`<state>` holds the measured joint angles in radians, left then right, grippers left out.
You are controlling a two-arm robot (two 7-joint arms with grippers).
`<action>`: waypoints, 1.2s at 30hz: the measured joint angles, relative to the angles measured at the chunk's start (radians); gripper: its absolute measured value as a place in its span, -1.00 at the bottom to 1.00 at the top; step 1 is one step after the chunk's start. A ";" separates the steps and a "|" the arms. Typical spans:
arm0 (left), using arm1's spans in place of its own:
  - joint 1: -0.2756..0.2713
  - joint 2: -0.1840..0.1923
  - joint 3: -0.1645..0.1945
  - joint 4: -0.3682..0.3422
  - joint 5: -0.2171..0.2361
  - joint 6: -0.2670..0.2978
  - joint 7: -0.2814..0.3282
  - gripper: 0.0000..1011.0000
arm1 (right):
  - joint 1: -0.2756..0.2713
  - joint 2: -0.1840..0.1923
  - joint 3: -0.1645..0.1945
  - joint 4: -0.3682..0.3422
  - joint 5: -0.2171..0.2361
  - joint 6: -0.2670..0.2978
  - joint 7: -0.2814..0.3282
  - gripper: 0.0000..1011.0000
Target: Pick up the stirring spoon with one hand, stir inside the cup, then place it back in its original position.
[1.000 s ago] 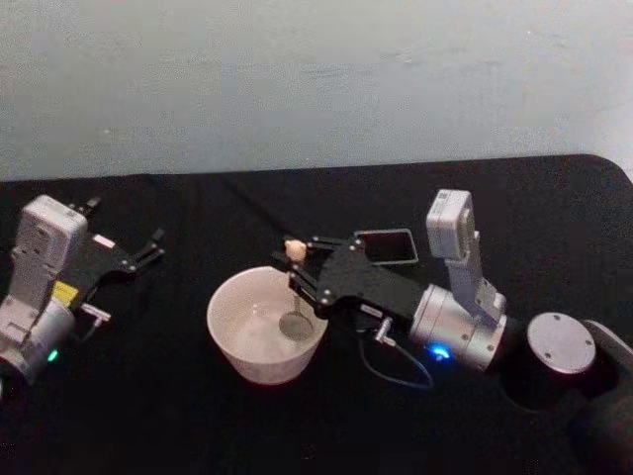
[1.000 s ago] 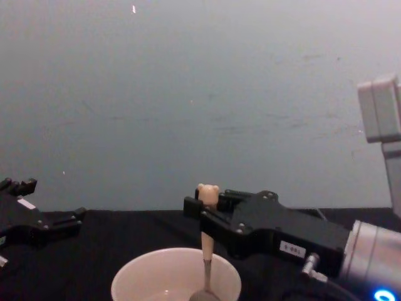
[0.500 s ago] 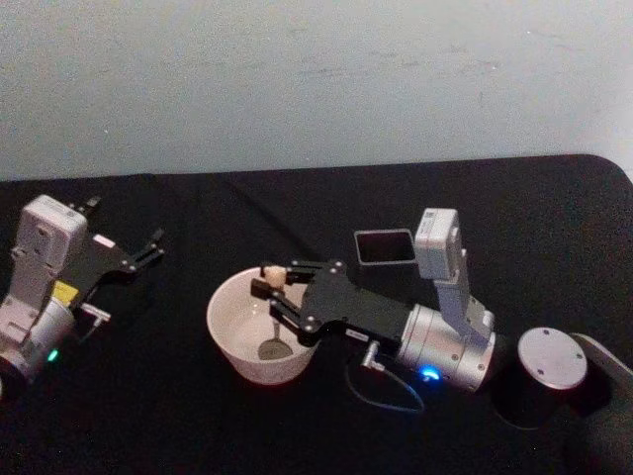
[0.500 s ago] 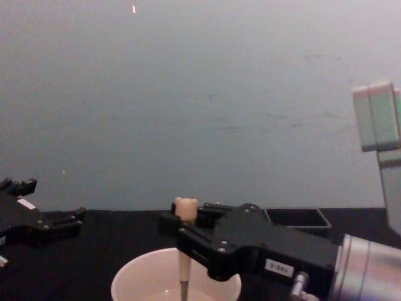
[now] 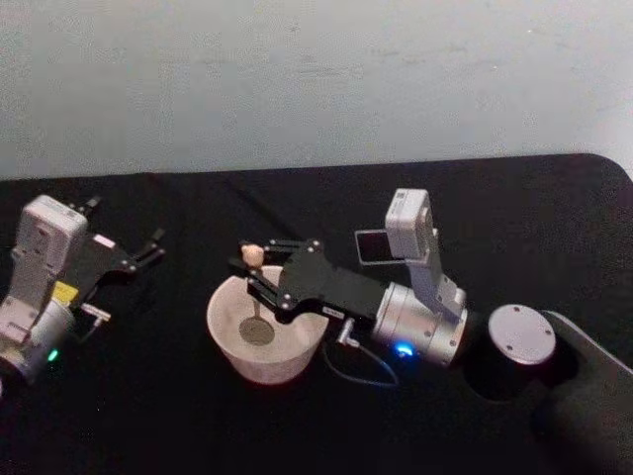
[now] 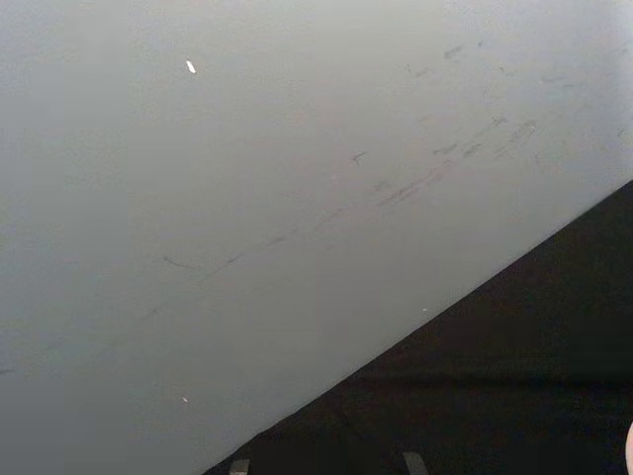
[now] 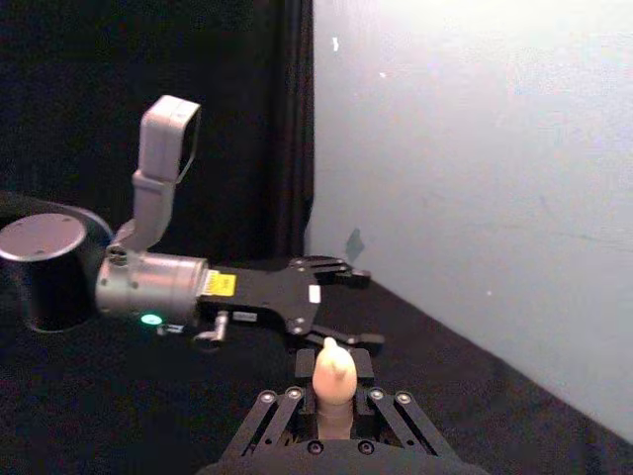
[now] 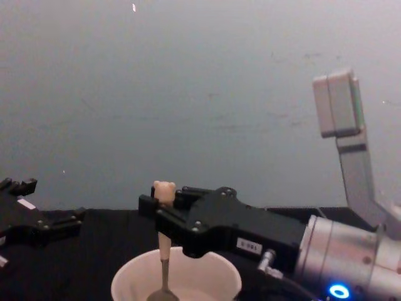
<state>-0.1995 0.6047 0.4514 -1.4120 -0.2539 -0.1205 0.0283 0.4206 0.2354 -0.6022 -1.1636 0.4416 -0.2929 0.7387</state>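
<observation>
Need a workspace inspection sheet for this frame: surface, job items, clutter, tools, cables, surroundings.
surface: black table.
job's things: spoon upright in the white cup, bowl end down inside; dark square holder behind the right arm, partly hidden.
clutter: nothing seen.
tools: right tool shut on the spoon's handle above the cup; left tool open, parked at the table's left.
cables: thin loop under the right wrist, beside the cup.
surroundings: plain pale wall behind the table.
</observation>
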 joint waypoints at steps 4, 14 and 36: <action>0.000 0.000 0.000 0.000 0.000 0.000 0.000 0.98 | 0.017 -0.010 0.008 0.024 -0.009 -0.014 -0.013 -0.58; 0.000 0.000 0.000 0.000 0.000 0.000 0.000 0.98 | 0.014 -0.001 0.031 0.027 -0.014 -0.018 -0.031 -0.58; 0.000 0.000 0.000 0.000 0.000 0.000 0.000 0.98 | -0.028 0.056 0.088 -0.155 0.009 0.025 -0.070 -0.58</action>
<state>-0.1995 0.6047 0.4514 -1.4120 -0.2539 -0.1206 0.0283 0.3925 0.2915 -0.5137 -1.3190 0.4508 -0.2679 0.6687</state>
